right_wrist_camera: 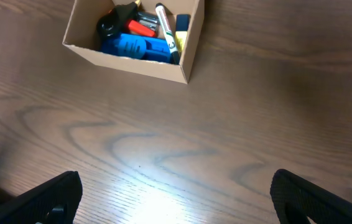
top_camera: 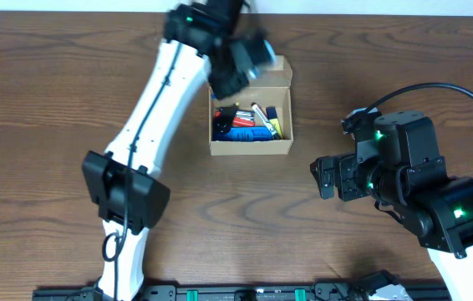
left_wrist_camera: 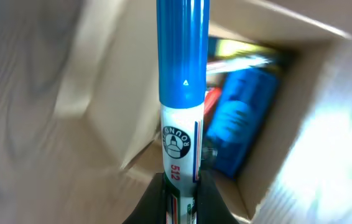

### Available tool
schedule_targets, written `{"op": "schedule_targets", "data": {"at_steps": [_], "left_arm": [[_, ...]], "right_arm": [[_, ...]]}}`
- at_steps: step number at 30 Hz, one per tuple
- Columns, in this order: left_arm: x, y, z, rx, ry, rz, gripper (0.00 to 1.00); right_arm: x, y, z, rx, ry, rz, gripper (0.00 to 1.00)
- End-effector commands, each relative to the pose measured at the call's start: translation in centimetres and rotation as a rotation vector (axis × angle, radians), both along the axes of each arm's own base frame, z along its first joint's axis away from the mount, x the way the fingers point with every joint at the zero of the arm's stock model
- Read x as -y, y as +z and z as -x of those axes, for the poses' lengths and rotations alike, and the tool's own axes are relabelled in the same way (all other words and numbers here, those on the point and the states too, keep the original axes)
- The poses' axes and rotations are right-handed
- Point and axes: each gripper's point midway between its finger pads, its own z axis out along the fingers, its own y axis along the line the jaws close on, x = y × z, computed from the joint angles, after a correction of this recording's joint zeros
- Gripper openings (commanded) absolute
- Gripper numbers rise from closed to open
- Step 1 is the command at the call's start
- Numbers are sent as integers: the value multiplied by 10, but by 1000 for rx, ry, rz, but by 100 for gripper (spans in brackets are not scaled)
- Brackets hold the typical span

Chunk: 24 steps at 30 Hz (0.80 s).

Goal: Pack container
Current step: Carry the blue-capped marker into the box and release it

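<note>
The container (top_camera: 251, 149) is a small tan cardboard box, open, at the table's middle back; it holds several pens, markers and a blue item (top_camera: 243, 132). My left gripper (top_camera: 235, 68) hovers over the box's back left corner, blurred. In the left wrist view it (left_wrist_camera: 182, 199) is shut on a blue-capped white marker (left_wrist_camera: 182, 74) that points toward the box (left_wrist_camera: 120, 106). My right gripper (top_camera: 324, 177) is open and empty over bare table right of the box; its fingers (right_wrist_camera: 176, 199) are wide apart, with the box (right_wrist_camera: 163, 67) ahead.
The box's flap lid (top_camera: 280, 71) stands open at the back. Black cables (top_camera: 437, 88) loop above the right arm. The table's front edge carries a black rail (top_camera: 236, 293).
</note>
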Motion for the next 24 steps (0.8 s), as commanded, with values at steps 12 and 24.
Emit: {"op": "schedule_targets", "data": {"at_steps": [12, 24], "left_arm": [[3, -53, 23, -30, -438, -96, 6], [3, -67, 12, 5, -427, -116, 39]], "right_arm": [[2, -1, 0, 0, 4, 7, 99], [2, -1, 0, 0, 4, 7, 99]]}}
